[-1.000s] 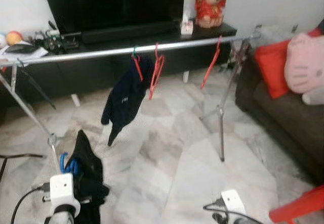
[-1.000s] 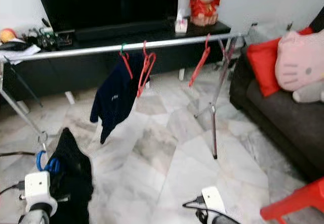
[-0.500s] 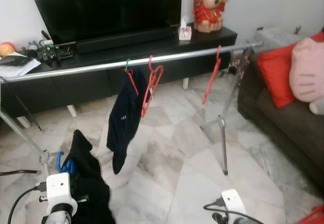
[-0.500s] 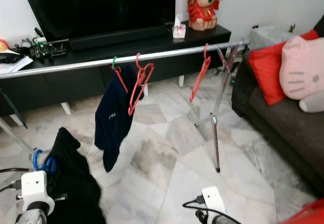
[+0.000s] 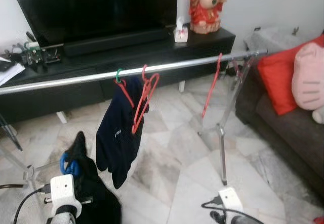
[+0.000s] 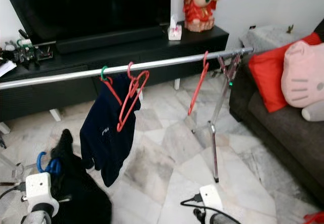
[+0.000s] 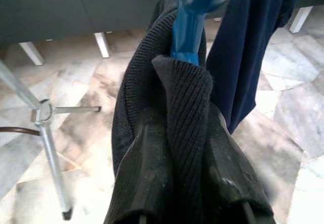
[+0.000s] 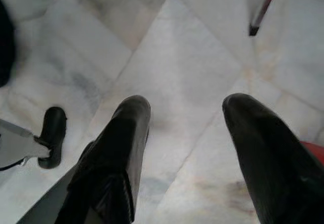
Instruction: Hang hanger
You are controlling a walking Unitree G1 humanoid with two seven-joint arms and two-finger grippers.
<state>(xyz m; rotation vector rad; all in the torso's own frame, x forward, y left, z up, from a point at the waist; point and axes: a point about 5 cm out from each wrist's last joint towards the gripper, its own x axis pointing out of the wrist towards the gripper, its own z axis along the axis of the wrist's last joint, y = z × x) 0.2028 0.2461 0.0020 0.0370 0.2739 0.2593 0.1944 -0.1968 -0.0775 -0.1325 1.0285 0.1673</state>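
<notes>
A silver clothes rail (image 5: 167,67) runs across the middle of the left eye view, from the left edge to a tripod stand (image 5: 221,133) right of centre. On it, left of centre, hang a red hanger with a green hook carrying a navy garment (image 5: 117,133), an empty red hanger (image 5: 143,100) just beside it, and further right a lone red hanger (image 5: 211,86) near the stand.

In the lower left of the left eye view the left claw (image 7: 177,153) is clenched on a black ribbed garment (image 7: 167,107) draped over a blue hanger (image 5: 68,164). In the left wrist view its two fingers (image 7: 147,173) press the knit fold between them, and the blue hanger's neck rises out of the cloth at the top centre. The hanger is well below the rail and apart from it, not yet hung.

The right claw (image 8: 185,133) is released, its fingers (image 8: 121,148) spread wide over bare marble floor (image 8: 182,57). The right arm's white wrist block (image 5: 229,199) sits at the bottom of the left eye view, right of centre.

Behind the rail a black TV worktop (image 5: 202,36) carries a large dark television (image 5: 96,6), a tissue box (image 5: 180,33) and a red figurine (image 5: 205,6). At the right edge a dark sofa (image 5: 288,128) holds a red cushion (image 5: 276,77) and a pink plush pillow (image 5: 309,77).
</notes>
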